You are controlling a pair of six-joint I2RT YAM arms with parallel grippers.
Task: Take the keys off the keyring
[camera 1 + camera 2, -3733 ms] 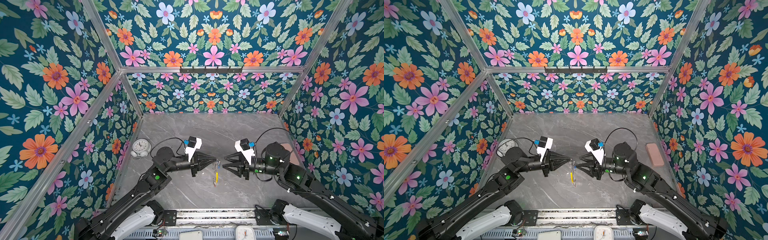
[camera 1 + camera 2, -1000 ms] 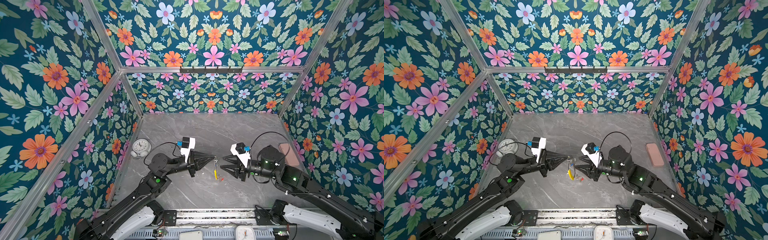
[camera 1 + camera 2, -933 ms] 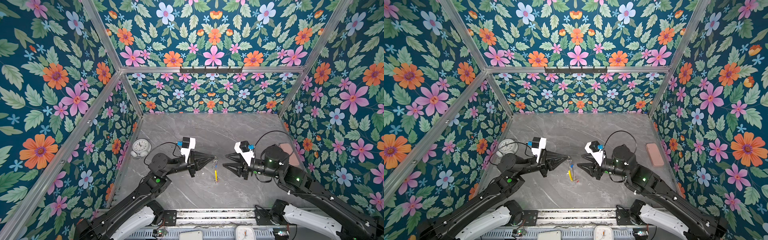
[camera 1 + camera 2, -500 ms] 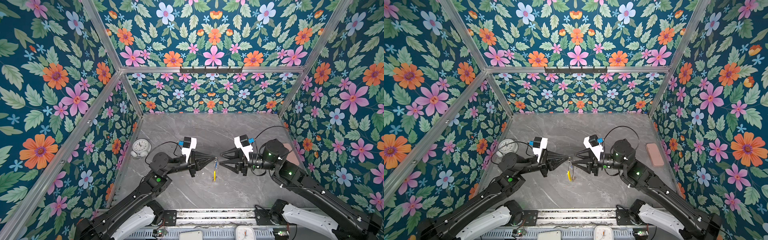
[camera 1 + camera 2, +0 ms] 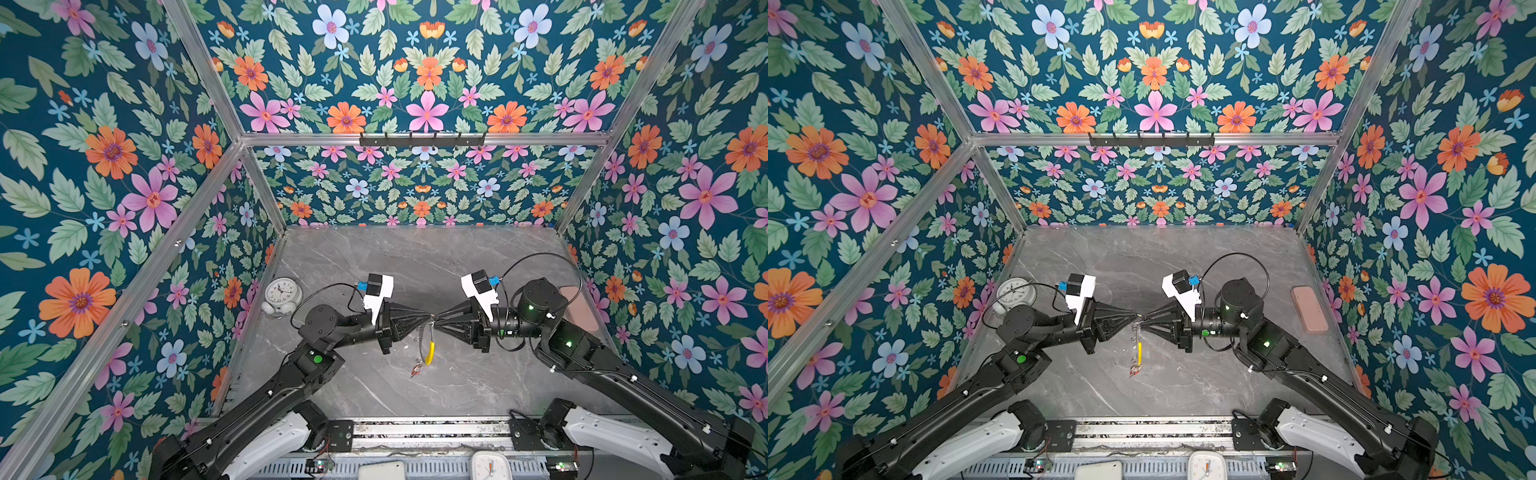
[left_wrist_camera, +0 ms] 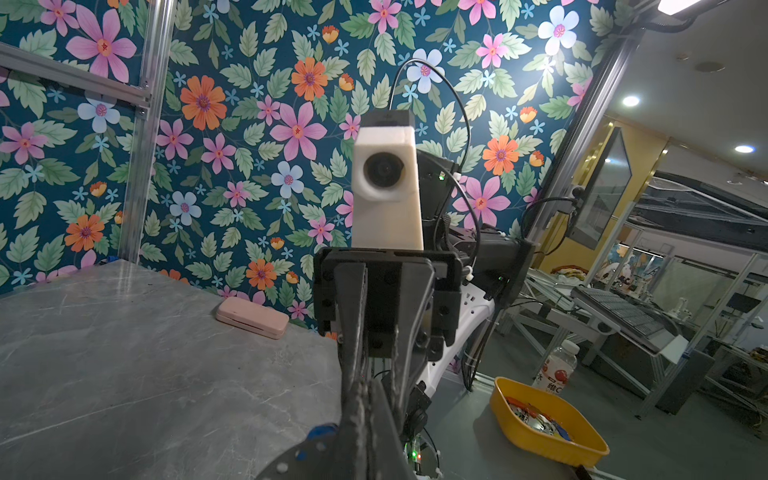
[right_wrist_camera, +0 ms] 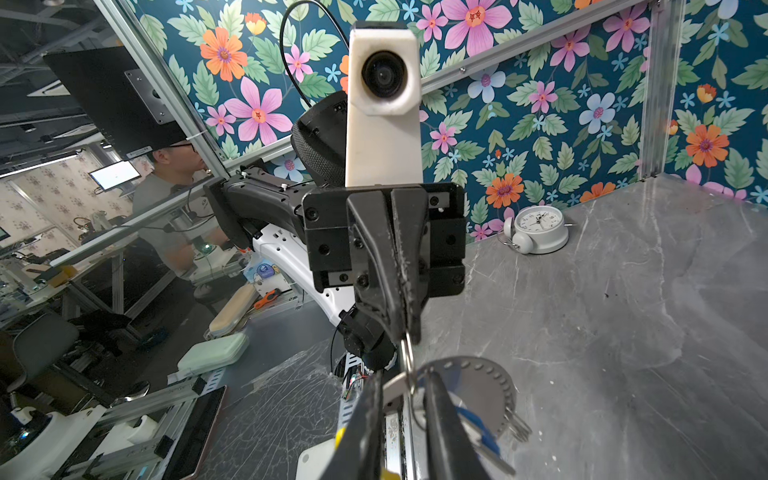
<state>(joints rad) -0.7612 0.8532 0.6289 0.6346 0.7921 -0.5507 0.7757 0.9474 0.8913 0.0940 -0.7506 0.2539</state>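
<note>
The right gripper has come in, jaws closing, maybe on a small ring. The left gripper clamps the keyring. Pulling can start.

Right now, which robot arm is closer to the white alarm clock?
Left. The left arm passes right beside the white alarm clock; the right arm works on the opposite side of the table, well away from it.

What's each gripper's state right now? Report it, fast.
Left gripper: shut on the keyring, which hangs from its tips.
Right gripper: jaws narrowly apart at the keyring; whether it grips cannot be told.
</note>
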